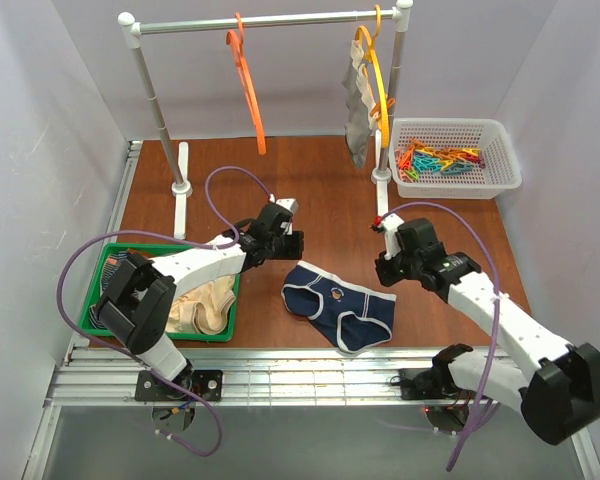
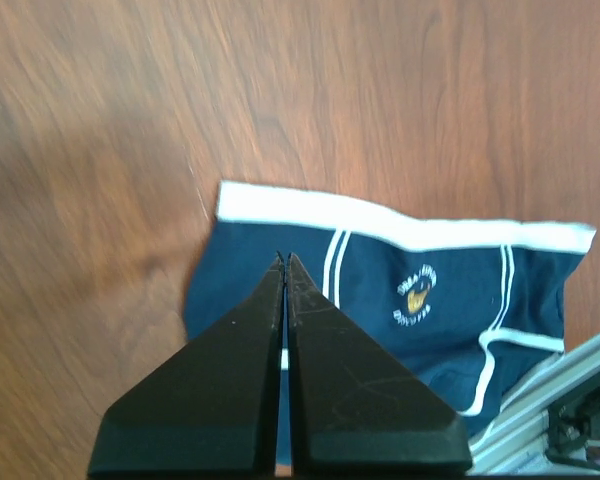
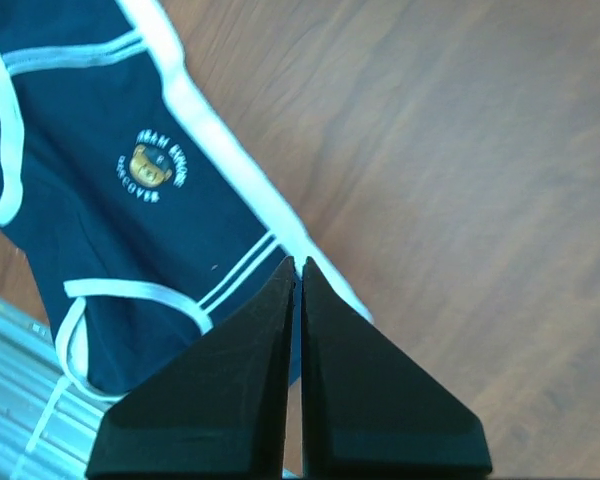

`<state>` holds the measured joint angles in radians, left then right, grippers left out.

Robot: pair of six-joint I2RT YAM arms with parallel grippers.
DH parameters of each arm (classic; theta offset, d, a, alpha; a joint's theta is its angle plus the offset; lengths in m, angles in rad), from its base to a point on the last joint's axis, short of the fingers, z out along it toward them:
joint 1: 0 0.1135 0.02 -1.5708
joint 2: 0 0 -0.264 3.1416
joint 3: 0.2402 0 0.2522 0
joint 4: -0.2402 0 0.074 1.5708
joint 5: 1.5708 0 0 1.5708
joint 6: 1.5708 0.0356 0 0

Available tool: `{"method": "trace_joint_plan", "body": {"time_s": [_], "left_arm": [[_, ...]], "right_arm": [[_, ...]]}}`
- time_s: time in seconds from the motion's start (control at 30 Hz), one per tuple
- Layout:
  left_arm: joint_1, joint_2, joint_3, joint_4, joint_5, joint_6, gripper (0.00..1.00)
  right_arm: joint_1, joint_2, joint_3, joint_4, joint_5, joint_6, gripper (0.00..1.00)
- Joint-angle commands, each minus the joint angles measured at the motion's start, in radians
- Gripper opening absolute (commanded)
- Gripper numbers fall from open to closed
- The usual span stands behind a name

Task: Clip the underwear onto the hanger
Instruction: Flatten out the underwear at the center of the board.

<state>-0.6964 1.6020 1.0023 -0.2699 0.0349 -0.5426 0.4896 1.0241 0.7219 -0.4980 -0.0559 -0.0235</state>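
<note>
Progress on the clipping job looks near zero from my end: the navy blue fabric underwear [image 1: 338, 305] with white piping lies flat on the brown wooden table [image 1: 310, 175], toward the near edge between the two arms, and I see no clip on it. The thin red-orange plastic hanger [image 1: 248, 92] hangs bare on the grey metal rail [image 1: 300, 18] at the back, well apart from the garment. The coloured plastic clips [image 1: 438, 158] sit in the white mesh basket [image 1: 480, 186] at back right, none taken out as far as I can tell. Left to do, by my reading: grasp the garment, bring it to the hanger, fetch clips, clip. The left gripper [image 2: 285, 258] has its black fingers pressed together with nothing between them. In its wrist view the tips sit over navy cloth just below the white waistband, toward one end. The right gripper [image 3: 297, 262] is likewise pressed together and empty, tips over the waistband edge at the other end, bare wood just beside. From the top view both grippers sit at the garment's far side, one off each corner. I can't tell whether either tip touches the fabric. The yellow-orange hanger [image 1: 377, 70] with grey underwear [image 1: 358, 115] and the green tray [image 1: 205, 335] of beige underwear [image 1: 205, 305] aren't my targets.
</note>
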Motion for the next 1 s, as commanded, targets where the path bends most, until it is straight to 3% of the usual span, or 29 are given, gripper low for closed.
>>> {"method": "trace_joint_plan", "body": {"time_s": [0.0, 0.17, 0.5, 0.97], "left_arm": [[-0.032, 0.018, 0.002, -0.078, 0.019, -0.06, 0.0], [-0.075, 0.039, -0.017, -0.115, 0.063, -0.152, 0.0], [-0.081, 0.165, -0.001, -0.14, 0.045, -0.166, 0.0], [-0.08, 0.372, 0.261, -0.112, 0.016, -0.031, 0.0]], "right_arm": [[0.036, 0.085, 0.016, 0.015, -0.08, -0.007, 0.01], [0.098, 0.191, 0.011, 0.059, -0.189, 0.053, 0.01], [0.196, 0.341, -0.01, 0.117, -0.165, 0.096, 0.01], [0.201, 0.494, -0.006, 0.197, -0.082, 0.154, 0.01]]}}
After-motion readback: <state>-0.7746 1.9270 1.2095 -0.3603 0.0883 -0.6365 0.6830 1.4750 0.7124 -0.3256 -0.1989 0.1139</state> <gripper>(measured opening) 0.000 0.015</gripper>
